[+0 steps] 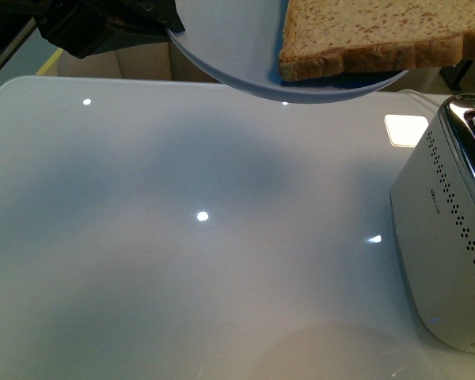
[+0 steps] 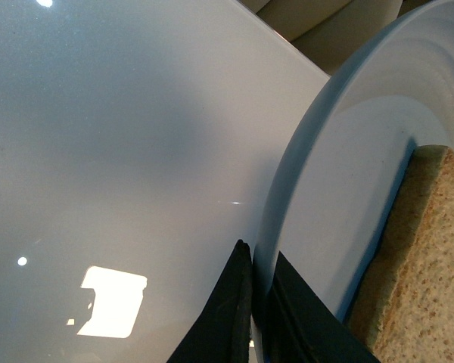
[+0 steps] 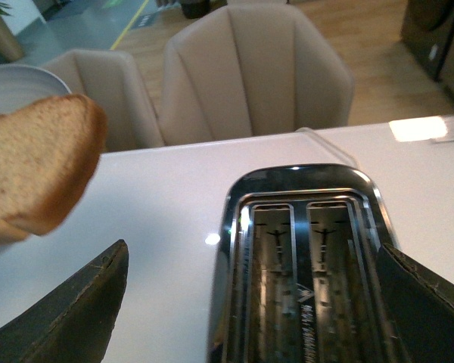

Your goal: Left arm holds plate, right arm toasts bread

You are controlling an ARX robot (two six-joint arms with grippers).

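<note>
Plate (image 1: 237,47) raised above the far side of the bench (image 1: 182,237), its left rim pinched in the left claw (image 2: 259,272). Bread (image 1: 380,36) lies on the plate's right part. Toaster (image 1: 451,237) stands on the bench at right. Right claw (image 3: 250,325) hangs above the toaster, spread either side of its two slots (image 3: 310,265). Chairs (image 3: 257,76) stand behind the bench.
</note>
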